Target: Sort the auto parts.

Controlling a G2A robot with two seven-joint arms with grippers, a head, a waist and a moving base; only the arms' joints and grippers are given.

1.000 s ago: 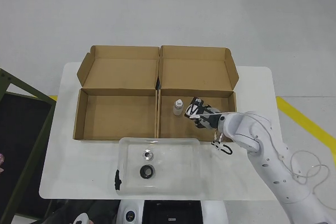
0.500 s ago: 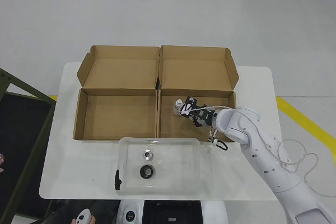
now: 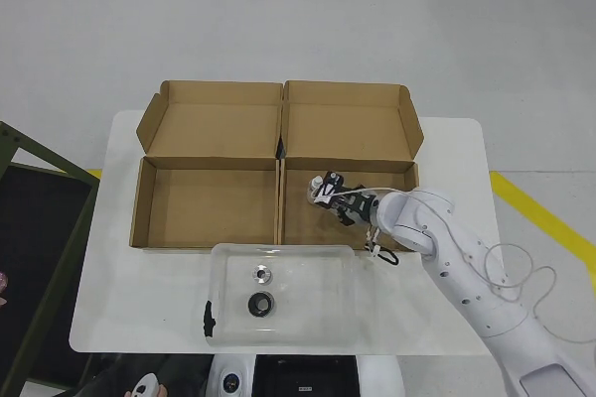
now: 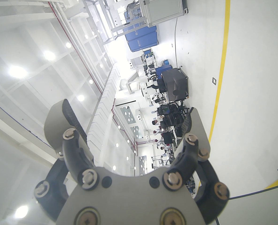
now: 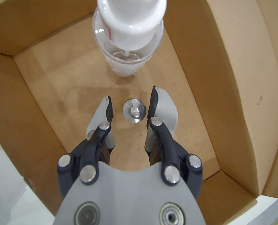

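Right end effector (image 5: 131, 97) is lowered into the right-hand brown cardboard box (image 5: 235, 71), its two fingers partly open and gripping nothing. Between them, on the box floor, lies a small round silver metal part with a raised stud at its centre (image 5: 133, 111). A narrow gap shows on each side of the part, so neither pad appears to touch it.

Just beyond the fingertips stands an upright clear plastic bottle with a white cap (image 5: 129, 24), near the metal part but apart from it. From the top view, both sit in the half of the box nearest the neighbouring box.

A second brown cardboard box (image 3: 209, 206) of the same build adjoins it on the left, wall against wall. Both boxes have their lids folded back, away from the robot.

In front of the boxes, nearer the robot, sits a clear plastic rectangular tray (image 3: 328, 298). It holds a small silver metal piece (image 3: 263, 274) and, just beside it on the robot's side, a black ring (image 3: 262, 304); the two are apart. A small black object (image 3: 208, 320) lies at the tray's near left corner; whether it is inside or outside the wall cannot be told.

All containers rest on a white surface (image 3: 119, 288).

Left end effector (image 4: 128, 115) is off the surface, pointing out at the workshop hall, fingers spread wide with nothing between them.
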